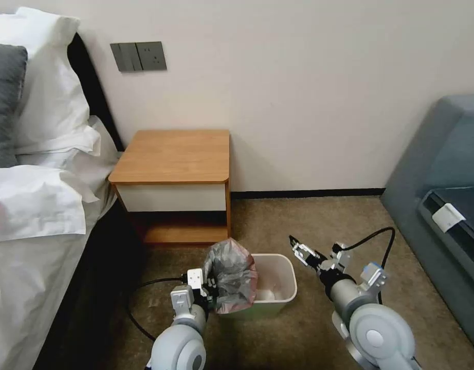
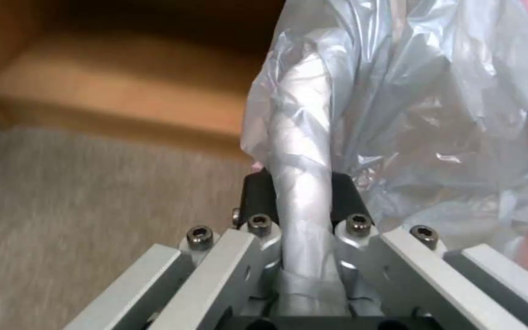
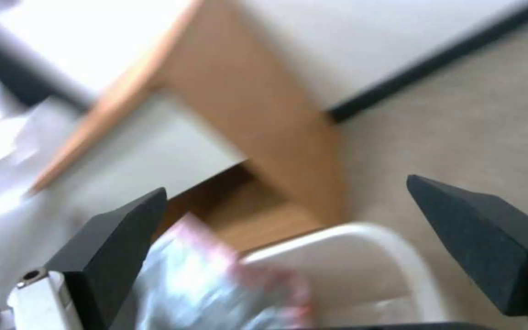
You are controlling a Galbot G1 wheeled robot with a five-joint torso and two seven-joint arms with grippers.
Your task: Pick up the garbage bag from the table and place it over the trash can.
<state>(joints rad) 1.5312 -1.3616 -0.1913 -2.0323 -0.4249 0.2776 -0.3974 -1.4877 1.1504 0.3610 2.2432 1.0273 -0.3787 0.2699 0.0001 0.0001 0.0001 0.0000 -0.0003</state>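
Left gripper [image 1: 212,289]: clamped on a bunched fold of the garbage bag [image 1: 231,276]; in the left wrist view the black pads [image 2: 258,196] press a twisted rope of film from both sides.
Garbage bag: held up over the left rim of the trash can [image 1: 286,300], billowing above the gripper; the pinkish edge hangs at the bag's right side and bottom (grey film, crinkled and translucent). Its lower part drapes against the bin's left wall.
Trash can: standing on the carpet [image 1: 278,226], just in front of the nightstand's front right corner; right half of the opening uncovered, pale contents on the bottom.
Right gripper [image 1: 298,247]: jaws spread wide, nothing between them; it hovers just right of the trash can's far right corner, apart from the bag. The right wrist view looks between its fingers [image 3: 487,243] onto the bin rim [image 3: 392,247] and the bag's pink edge [image 3: 239,275].
Nightstand [image 1: 172,156]: top bare, against the wall beside the bed [image 1: 41,205].
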